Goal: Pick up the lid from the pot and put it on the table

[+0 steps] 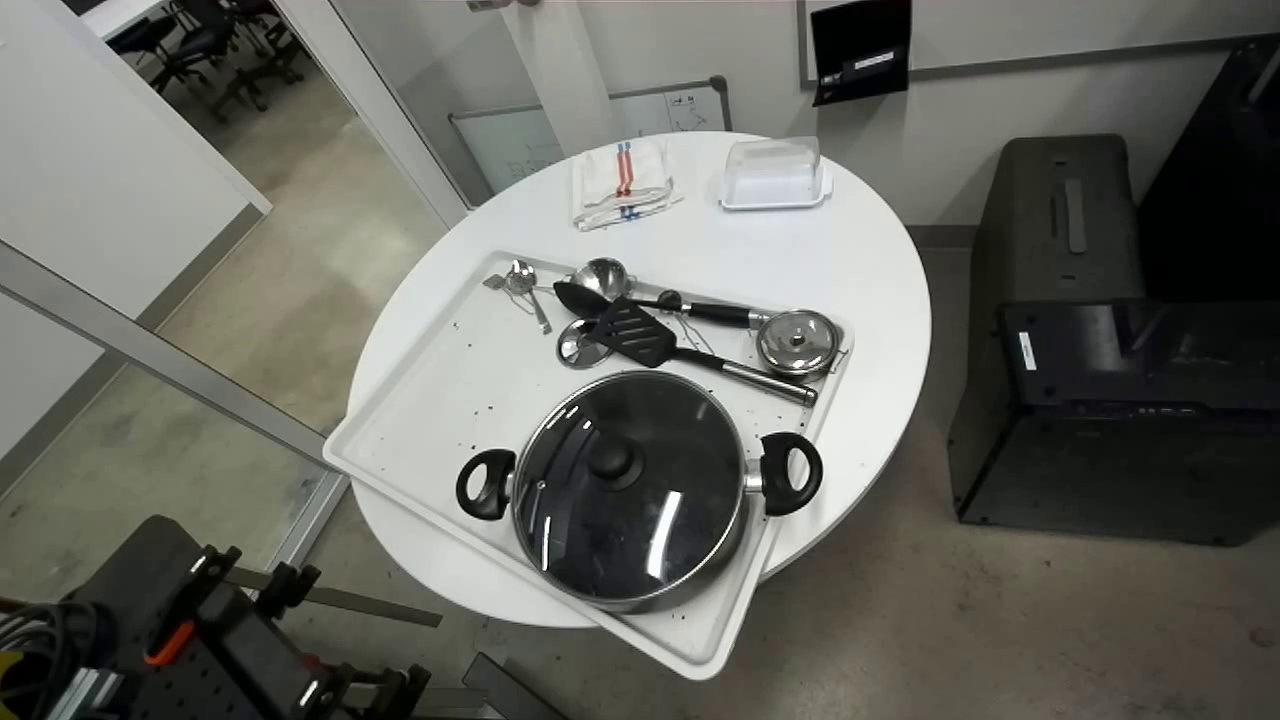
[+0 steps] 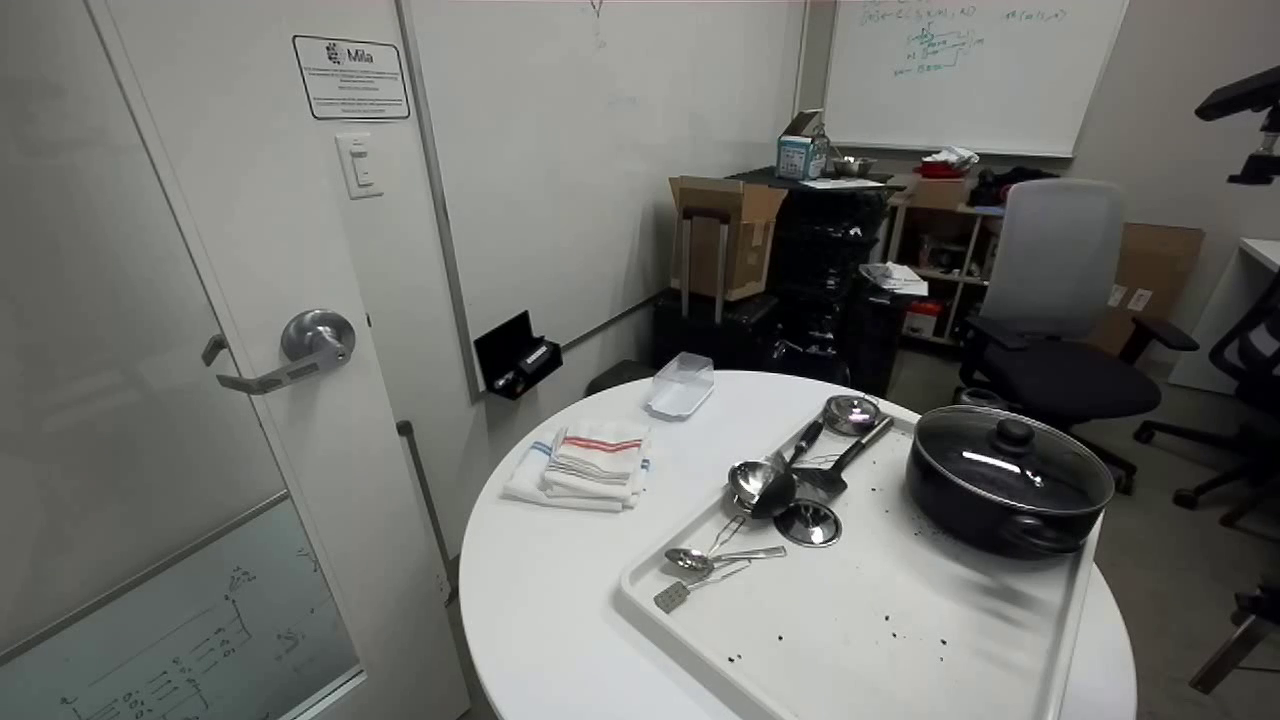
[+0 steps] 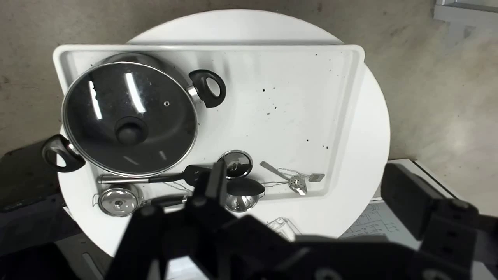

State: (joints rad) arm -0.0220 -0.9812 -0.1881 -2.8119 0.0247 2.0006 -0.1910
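We find the Robotiq gripper (image 3: 307, 184) spread and empty, the glass lid (image 1: 632, 500) on the two-handled pot (image 2: 970, 515). Since the tray (image 3: 249, 48) beneath juts a corner past the edge of the round table (image 1: 880, 260), pushing on the knob (image 1: 612, 458) could, we judge, tip everything

Office with whiteboard (image 2: 975, 85) and desk chair (image 2: 1050, 270)

A black-bordered white sign (image 2: 351, 78) reads "Mila".

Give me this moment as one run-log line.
gripper: open, empty | lid: on pot | pot: on tray, beside black spatula | pending: lid to table
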